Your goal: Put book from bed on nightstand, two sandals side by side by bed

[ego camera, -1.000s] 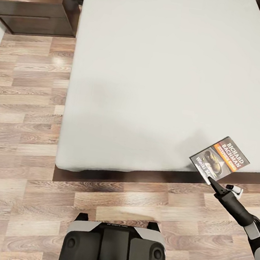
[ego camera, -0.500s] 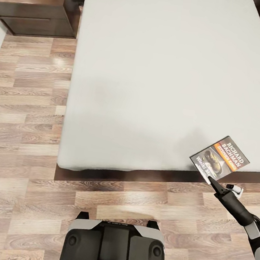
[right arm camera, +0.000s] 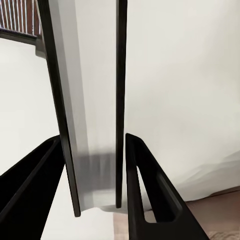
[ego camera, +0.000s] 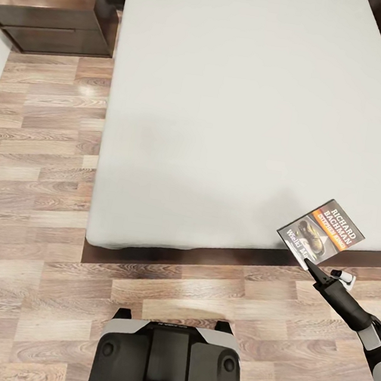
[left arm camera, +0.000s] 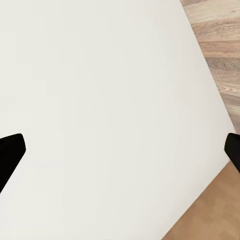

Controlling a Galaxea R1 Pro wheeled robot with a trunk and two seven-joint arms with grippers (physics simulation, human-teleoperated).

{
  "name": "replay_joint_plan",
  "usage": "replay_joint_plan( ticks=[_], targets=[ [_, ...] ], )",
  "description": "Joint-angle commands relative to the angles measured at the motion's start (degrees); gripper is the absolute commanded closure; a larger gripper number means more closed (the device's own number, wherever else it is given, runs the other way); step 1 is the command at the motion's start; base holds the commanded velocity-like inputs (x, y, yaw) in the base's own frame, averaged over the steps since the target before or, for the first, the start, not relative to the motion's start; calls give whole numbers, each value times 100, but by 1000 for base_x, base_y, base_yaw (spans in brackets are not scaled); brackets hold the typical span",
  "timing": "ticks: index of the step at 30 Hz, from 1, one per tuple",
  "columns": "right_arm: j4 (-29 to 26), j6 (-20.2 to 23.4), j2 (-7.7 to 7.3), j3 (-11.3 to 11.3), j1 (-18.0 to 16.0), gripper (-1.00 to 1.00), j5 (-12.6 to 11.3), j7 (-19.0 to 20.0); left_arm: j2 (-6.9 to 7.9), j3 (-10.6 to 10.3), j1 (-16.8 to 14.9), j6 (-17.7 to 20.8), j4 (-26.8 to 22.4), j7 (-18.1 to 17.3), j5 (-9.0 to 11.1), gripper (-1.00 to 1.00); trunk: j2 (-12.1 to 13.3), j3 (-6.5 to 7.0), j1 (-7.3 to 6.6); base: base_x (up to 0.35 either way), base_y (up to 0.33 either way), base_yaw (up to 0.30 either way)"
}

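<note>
Book (ego camera: 322,232) clamped edge-on in right pincer (ego camera: 307,265), over bed's near edge, left pincer (left arm camera: 120,150) spread wide.

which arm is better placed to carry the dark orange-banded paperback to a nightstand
Right. The right gripper already clamps the dark orange-banded paperback at the pale-grey bed's near edge; the left gripper hangs open over bare mattress.

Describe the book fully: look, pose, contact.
The thin dark paperback book has an orange band, white lettering reading RICHARD BACHMAN and a dark oval picture. It sits cover up, turned diagonally, over the near edge of the pale-grey bed. The right gripper is shut on its near edge; in the right wrist view its pages stand edge-on between the black fingers.
</note>
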Motion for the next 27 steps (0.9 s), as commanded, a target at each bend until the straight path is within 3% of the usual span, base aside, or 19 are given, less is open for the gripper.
replay_joint_plan(
  ticks=[1,27],
  targets=[
    [3,59,1,-16,-3,100,8,22,1,-4,-2,-49,3,0,46,-100,37,16,-21,0,0,0],
    [14,54,26,-26,14,100,-10,22,5,5,-4,-31,3,-52,46,-100,1080,483,-592,0,0,0]
  ],
)
